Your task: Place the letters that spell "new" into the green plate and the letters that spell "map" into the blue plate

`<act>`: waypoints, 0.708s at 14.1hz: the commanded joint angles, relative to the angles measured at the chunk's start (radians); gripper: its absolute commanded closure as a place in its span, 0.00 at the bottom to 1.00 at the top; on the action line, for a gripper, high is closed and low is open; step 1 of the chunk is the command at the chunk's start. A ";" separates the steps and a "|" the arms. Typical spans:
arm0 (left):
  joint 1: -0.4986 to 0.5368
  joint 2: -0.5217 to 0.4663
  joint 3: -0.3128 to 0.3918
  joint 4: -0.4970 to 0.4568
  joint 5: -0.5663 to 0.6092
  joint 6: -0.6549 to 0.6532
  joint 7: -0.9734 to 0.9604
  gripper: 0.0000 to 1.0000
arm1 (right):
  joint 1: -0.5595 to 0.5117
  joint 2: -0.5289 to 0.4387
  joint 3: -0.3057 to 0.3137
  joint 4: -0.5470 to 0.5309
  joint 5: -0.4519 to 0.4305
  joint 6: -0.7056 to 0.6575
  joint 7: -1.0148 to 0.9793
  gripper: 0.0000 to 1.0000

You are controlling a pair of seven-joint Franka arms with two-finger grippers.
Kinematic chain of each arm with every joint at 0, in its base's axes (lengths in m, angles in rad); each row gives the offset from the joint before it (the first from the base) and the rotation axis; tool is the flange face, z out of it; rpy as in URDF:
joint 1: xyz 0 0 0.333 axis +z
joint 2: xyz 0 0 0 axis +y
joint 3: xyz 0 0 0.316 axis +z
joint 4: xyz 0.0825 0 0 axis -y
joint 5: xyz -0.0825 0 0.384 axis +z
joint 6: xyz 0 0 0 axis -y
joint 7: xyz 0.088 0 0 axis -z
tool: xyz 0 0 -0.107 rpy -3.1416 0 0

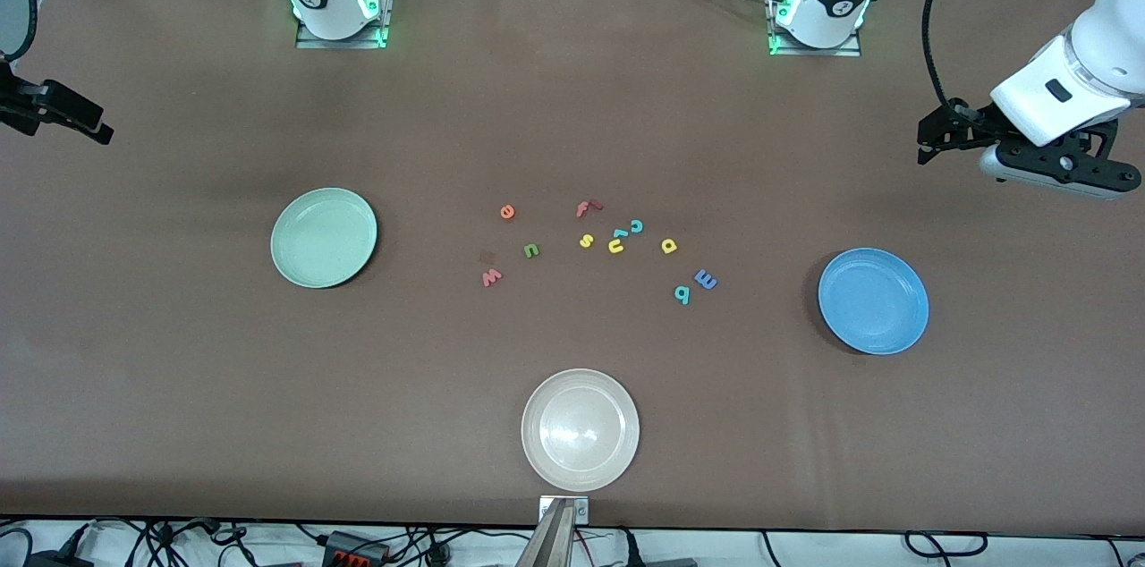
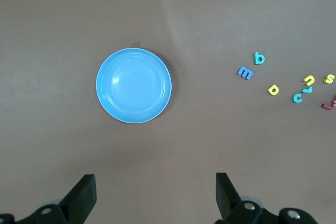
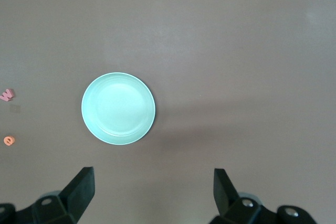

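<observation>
Both plates stand bare. The green plate (image 1: 323, 237) is round, pale mint, with a shallow raised rim; it sits toward the right arm's end of the table. The blue plate (image 1: 873, 300), same shape and size in bright blue, sits toward the left arm's end, a little nearer the front camera than the green plate.

All the foam letters lie flat on the brown table (image 1: 572, 102) between the two plates, none touching a plate. Taking the green plate as reference: closest to it are the red "w" (image 1: 491, 278), the orange "e" (image 1: 507, 211) and the green "n" (image 1: 531, 250). Well apart from it, closer to the blue plate, lie the yellow "a" (image 1: 669, 246), the dark blue "m" (image 1: 705, 280) and the teal "b" (image 1: 682, 292), the last two just beside each other.

The left gripper (image 2: 155, 192) hangs high over the table near the blue plate, jaws spread wide, nothing between them. The right gripper (image 3: 153, 190) is likewise spread wide and carrying nothing, over the table near the green plate; in the front view it is only partly visible at the edge.
</observation>
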 commanded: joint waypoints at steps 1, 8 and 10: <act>0.000 0.009 -0.003 0.029 -0.009 -0.023 0.000 0.00 | -0.004 -0.022 0.003 -0.016 -0.010 0.003 -0.015 0.00; -0.003 0.010 -0.003 0.028 -0.009 -0.024 -0.011 0.00 | 0.001 -0.021 0.007 -0.016 -0.011 0.001 -0.015 0.00; -0.003 0.012 -0.003 0.030 -0.009 -0.024 -0.017 0.00 | -0.004 -0.021 0.007 -0.016 -0.011 0.000 -0.018 0.00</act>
